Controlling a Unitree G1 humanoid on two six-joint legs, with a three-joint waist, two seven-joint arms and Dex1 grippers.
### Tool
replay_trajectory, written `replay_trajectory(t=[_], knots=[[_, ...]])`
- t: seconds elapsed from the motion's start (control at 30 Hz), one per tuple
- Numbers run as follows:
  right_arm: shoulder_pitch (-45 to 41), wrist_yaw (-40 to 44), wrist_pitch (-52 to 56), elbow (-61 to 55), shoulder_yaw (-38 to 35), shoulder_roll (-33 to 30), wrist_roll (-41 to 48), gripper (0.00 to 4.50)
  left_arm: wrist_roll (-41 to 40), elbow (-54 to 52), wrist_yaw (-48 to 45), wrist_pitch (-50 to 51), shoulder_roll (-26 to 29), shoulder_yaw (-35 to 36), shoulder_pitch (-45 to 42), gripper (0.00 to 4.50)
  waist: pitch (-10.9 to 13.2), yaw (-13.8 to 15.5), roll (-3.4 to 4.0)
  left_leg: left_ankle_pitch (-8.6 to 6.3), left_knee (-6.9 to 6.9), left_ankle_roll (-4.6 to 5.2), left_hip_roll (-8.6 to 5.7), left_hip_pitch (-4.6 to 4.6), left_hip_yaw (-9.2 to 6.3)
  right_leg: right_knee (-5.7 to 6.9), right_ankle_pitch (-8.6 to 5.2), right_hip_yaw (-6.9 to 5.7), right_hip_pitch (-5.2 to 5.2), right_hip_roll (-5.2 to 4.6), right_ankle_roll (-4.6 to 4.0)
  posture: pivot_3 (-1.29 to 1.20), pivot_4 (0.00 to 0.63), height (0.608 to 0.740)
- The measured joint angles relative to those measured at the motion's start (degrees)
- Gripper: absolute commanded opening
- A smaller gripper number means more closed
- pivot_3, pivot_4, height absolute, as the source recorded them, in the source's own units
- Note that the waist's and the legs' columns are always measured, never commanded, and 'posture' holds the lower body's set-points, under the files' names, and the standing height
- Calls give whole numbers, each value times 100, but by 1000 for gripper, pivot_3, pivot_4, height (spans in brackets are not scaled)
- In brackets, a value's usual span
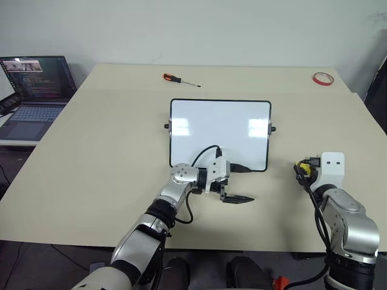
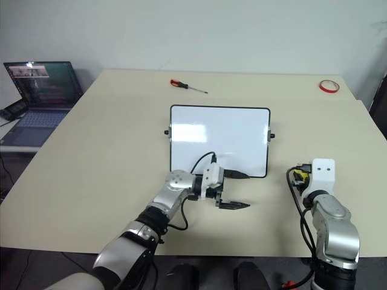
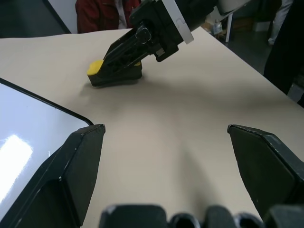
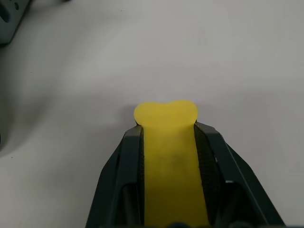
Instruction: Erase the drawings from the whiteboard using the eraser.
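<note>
Here the right pincer (image 4: 168,142) grips the eraser (image 4: 167,142), pressed flat on the tabletop (image 1: 109,151); the left pincer (image 3: 166,175) hovers spread wide beside the whiteboard (image 1: 219,130).

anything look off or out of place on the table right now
Nothing is spilled or damaged. One oddity: the eraser bulges where the right gripper squeezes it against the table, beside the whiteboard, which looks clean.

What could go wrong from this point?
The right gripper is shut on the eraser, which sits on the table off the whiteboard; lifting it now could leave any faint marks unerased. The open left gripper hangs at the board's near edge and could nudge it.
</note>
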Motion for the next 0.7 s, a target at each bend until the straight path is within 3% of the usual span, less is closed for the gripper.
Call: replay_trajectory(t=[0.17, 0.5, 0.7], knots=[[-3, -71, -75, 97, 6, -19, 124, 1164, 20, 0, 53, -21, -9, 0, -1, 4500, 0, 0, 0, 0, 0, 0, 0, 0, 0, 0, 0, 0, 0, 0, 0, 0, 150, 740], [-17, -142, -205, 244, 10, -133, 217, 4446, 24, -3, 135, -22, -9, 0, -2, 4500, 0, 0, 0, 0, 0, 0, 0, 0, 1, 1, 0, 1, 0, 0, 0, 0, 150, 740], [-32, -223, -257, 245, 25, -224, 217, 4446, 25, -18, 135, -20, 1, 0, -3, 4500, 0, 0, 0, 0, 0, 0, 0, 0, 2, 1, 0, 0, 0, 0, 0, 0, 150, 740]])
